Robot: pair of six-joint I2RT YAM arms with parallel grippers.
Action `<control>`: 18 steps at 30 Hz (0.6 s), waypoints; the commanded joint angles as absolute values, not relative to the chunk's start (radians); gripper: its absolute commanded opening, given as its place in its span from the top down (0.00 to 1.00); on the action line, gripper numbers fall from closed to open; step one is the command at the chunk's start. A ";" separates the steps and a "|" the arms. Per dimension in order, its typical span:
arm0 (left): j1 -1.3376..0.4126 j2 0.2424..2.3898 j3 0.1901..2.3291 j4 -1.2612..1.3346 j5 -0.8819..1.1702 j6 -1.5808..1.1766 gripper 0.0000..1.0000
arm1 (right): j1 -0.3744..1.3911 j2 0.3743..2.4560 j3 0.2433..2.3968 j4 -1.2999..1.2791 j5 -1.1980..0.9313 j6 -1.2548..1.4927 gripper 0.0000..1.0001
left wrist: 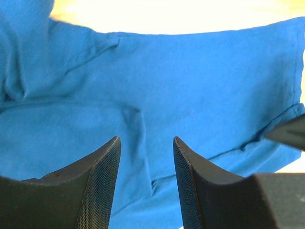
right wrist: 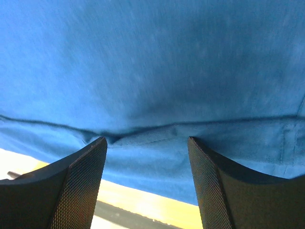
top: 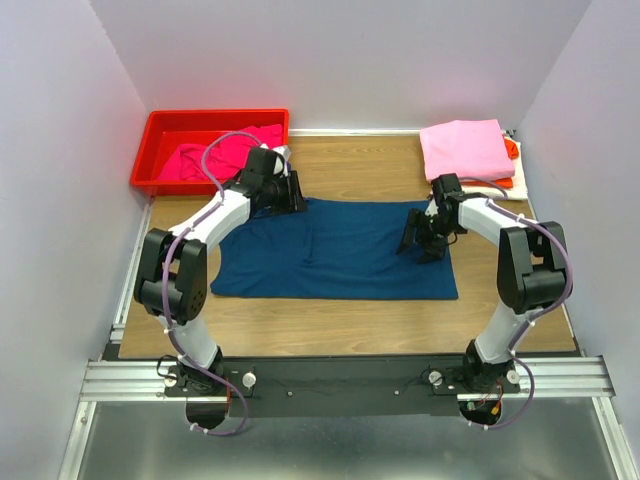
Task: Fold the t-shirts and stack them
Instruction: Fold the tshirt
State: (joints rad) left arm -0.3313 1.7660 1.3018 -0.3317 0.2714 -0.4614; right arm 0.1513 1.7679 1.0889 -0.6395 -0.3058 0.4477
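Note:
A dark navy t-shirt (top: 340, 250) lies spread flat across the middle of the table, with a fold running along its length. My left gripper (top: 291, 200) is at the shirt's far left corner. Its jaws (left wrist: 145, 139) stand part open well above the blue cloth (left wrist: 200, 81), with nothing between them. My right gripper (top: 420, 245) hovers over the shirt's right part. It is open (right wrist: 147, 139) above a folded hem of the cloth (right wrist: 152, 62), near the shirt's edge. A magenta t-shirt (top: 225, 155) lies in the bin. A folded light pink t-shirt (top: 465, 148) tops a stack at the back right.
The red plastic bin (top: 215, 115) stands at the back left corner, close behind my left arm. Under the pink shirt an orange edge (top: 512, 150) and a cream layer (top: 510, 182) show. Bare wood (top: 350, 160) lies between bin and stack. White walls enclose the table.

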 commanded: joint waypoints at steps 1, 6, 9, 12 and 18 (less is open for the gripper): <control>-0.327 1.735 1.204 -0.341 0.198 -0.463 0.44 | 0.156 1.815 1.164 -0.627 -0.227 0.417 0.24; -0.327 1.717 1.065 -0.279 0.172 -0.460 0.45 | 0.158 1.856 1.232 -0.608 -0.184 0.414 0.24; -0.327 1.713 1.004 -0.246 0.163 -0.460 0.46 | 0.158 1.888 1.235 -0.591 -0.158 0.416 0.24; -0.327 1.707 0.951 -0.221 0.152 -0.459 0.46 | 0.158 1.907 1.220 -0.581 -0.138 0.419 0.24; -0.328 1.672 0.853 -0.209 0.153 -0.483 0.46 | 0.158 1.870 1.117 -0.604 -0.085 0.468 0.24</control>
State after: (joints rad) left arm -0.3275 1.6859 0.9253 -0.1864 0.1867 -0.4656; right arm 0.1535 1.8561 1.2064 -0.5816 -0.1825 0.4397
